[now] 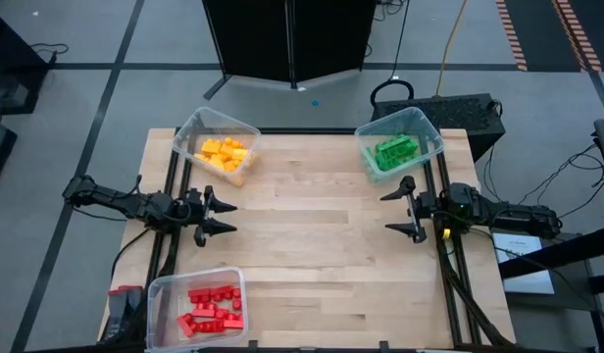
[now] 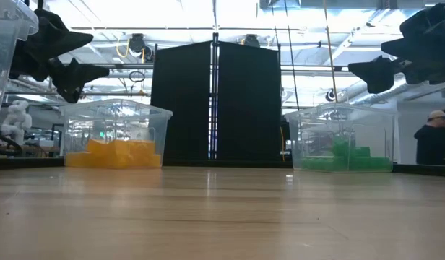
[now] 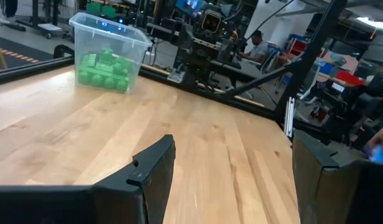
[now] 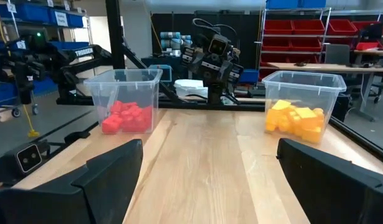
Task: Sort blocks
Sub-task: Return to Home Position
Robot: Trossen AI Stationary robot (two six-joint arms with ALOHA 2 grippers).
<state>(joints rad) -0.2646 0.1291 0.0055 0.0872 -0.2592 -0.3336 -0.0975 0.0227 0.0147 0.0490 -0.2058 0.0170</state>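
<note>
The blocks lie sorted by colour in three clear bins. Yellow blocks [image 1: 224, 154] fill the far-left bin [image 1: 216, 125], green blocks [image 1: 394, 152] the far-right bin [image 1: 401, 126], red blocks [image 1: 212, 308] the near-left bin [image 1: 165, 289]. My left gripper [image 1: 224, 216] stands open over the table's left edge, pointing level toward the right, with nothing between its fingers. My right gripper [image 1: 398, 206] stands open over the right edge, pointing level toward the left, also with nothing in it. Both hang above the table top.
The wooden table top [image 1: 312, 245] lies bare between the two grippers. A black panel [image 2: 215, 101] stands behind the far edge. Dark frame rails [image 1: 170, 245] run along both sides. A person [image 2: 432, 141] shows in the room beyond.
</note>
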